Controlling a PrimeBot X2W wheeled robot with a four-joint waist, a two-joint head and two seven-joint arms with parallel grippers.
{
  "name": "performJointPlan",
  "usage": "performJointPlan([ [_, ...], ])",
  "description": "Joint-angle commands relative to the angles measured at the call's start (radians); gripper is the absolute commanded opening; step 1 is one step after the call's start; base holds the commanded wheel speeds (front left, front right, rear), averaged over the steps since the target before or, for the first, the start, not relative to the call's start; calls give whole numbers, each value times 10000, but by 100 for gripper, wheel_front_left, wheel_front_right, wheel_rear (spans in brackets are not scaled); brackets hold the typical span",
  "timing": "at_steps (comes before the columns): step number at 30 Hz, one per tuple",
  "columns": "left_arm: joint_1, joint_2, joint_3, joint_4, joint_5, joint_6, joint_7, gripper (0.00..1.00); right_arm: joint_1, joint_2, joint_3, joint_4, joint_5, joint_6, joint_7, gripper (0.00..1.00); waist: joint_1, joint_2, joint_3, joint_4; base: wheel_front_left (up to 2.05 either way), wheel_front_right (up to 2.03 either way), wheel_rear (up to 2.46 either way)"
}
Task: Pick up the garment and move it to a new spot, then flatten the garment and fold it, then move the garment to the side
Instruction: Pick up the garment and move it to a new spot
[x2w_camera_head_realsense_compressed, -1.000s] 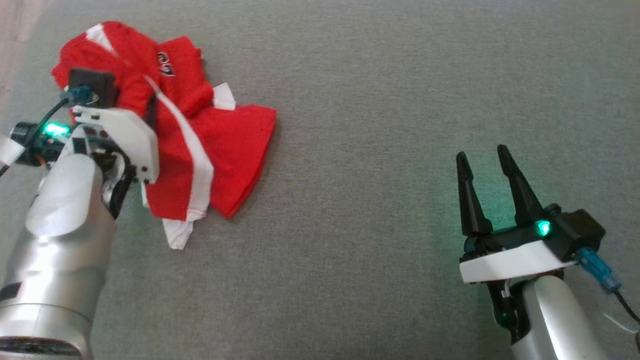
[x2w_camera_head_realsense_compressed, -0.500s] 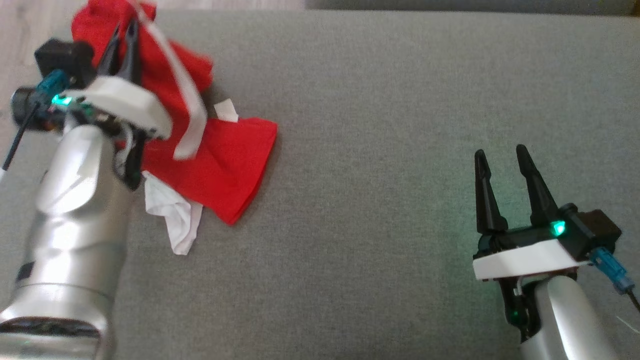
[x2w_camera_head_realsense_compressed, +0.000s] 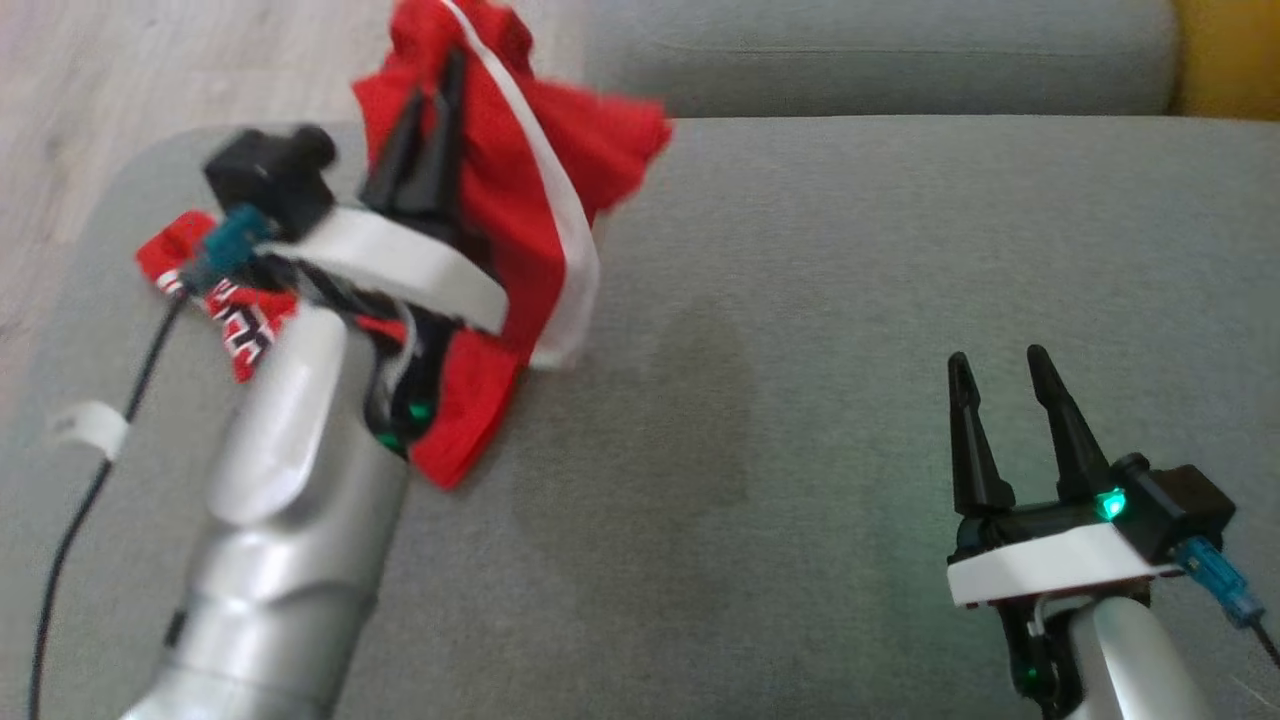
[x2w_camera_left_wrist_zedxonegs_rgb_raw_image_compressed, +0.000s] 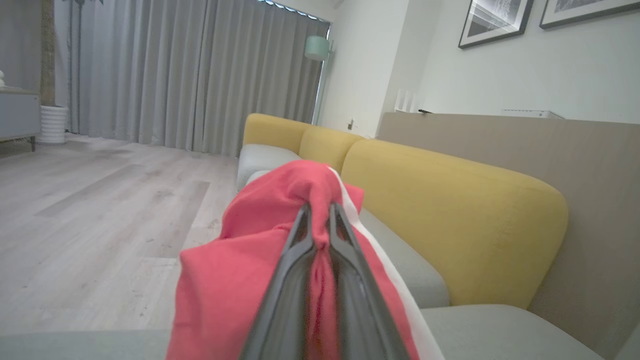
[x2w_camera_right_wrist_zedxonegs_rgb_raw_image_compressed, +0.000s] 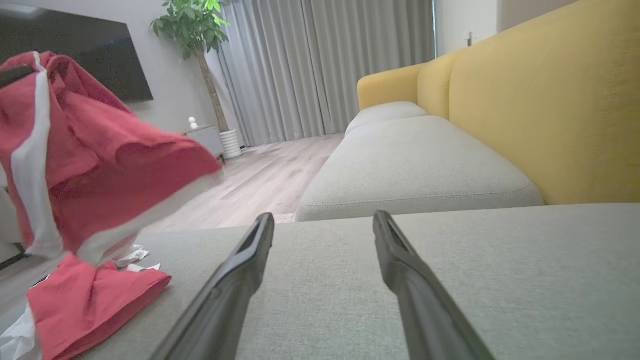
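The garment (x2w_camera_head_realsense_compressed: 500, 210) is red with white stripes and hangs bunched from my left gripper (x2w_camera_head_realsense_compressed: 435, 85), which is shut on a fold of it above the grey sofa seat. In the left wrist view the red garment (x2w_camera_left_wrist_zedxonegs_rgb_raw_image_compressed: 240, 270) drapes over both fingers, whose tips (x2w_camera_left_wrist_zedxonegs_rgb_raw_image_compressed: 320, 212) pinch the cloth. The right wrist view shows the garment (x2w_camera_right_wrist_zedxonegs_rgb_raw_image_compressed: 90, 165) lifted at the left, its lower end (x2w_camera_right_wrist_zedxonegs_rgb_raw_image_compressed: 85, 305) hanging above the cushion. My right gripper (x2w_camera_head_realsense_compressed: 995, 365) stands open over the bare seat at the lower right, far from the cloth; its fingers (x2w_camera_right_wrist_zedxonegs_rgb_raw_image_compressed: 235, 280) hold nothing.
The grey sofa seat (x2w_camera_head_realsense_compressed: 800, 300) spreads wide to the right of the garment. Yellow back cushions (x2w_camera_left_wrist_zedxonegs_rgb_raw_image_compressed: 450, 210) run behind it. Wooden floor (x2w_camera_head_realsense_compressed: 150, 60) lies past the seat's left edge. A second grey cushion (x2w_camera_right_wrist_zedxonegs_rgb_raw_image_compressed: 415, 170) lies ahead in the right wrist view.
My left gripper has shut on the garment and lifted it up off the seat, shifting right. The head camera has tilted up. The right gripper stays open in place.
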Motion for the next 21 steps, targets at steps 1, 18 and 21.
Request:
performJointPlan([
  [1,-372,174,248,-458,-31,16,17,0,-165,-49,211,-380,46,-7,-107,100,2,0,-35,-260,0,0,0],
  [18,247,-225,-1520,-1746,-1124,1595,-369,0,-805,-49,436,-1110,676,-7,-107,100,2,0,979,-3965,0,0,0],
  [21,-256,-228,-1956,-1435,-1632,1948,-1007,0,-805,-49,446,-1231,742,-7,-107,100,2,0,1113,-4301,0,0,0],
])
